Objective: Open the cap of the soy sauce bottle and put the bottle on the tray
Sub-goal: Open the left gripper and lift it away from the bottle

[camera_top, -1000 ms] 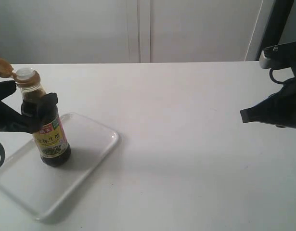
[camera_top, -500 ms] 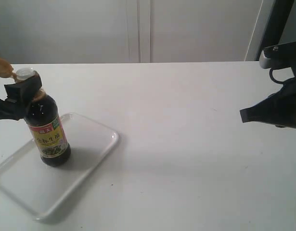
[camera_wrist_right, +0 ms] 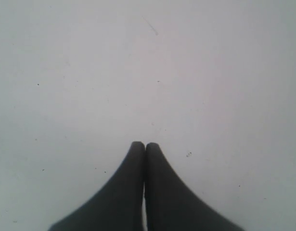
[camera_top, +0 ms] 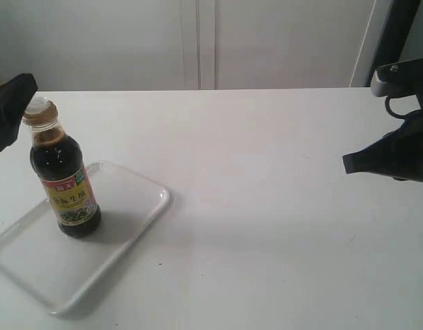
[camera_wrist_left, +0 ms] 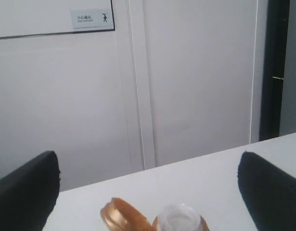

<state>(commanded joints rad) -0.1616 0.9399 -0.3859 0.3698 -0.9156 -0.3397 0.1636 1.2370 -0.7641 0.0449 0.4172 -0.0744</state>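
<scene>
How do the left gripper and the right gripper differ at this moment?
The left gripper is open; the right gripper is shut. The left one is by the top of the soy sauce bottle; the right one is over the table, far from it. Both are black and hold nothing.

Right hand (camera_wrist_right: 145,144) matte black, tapered; grey wrist housing (camera_top: 404,74)
</scene>
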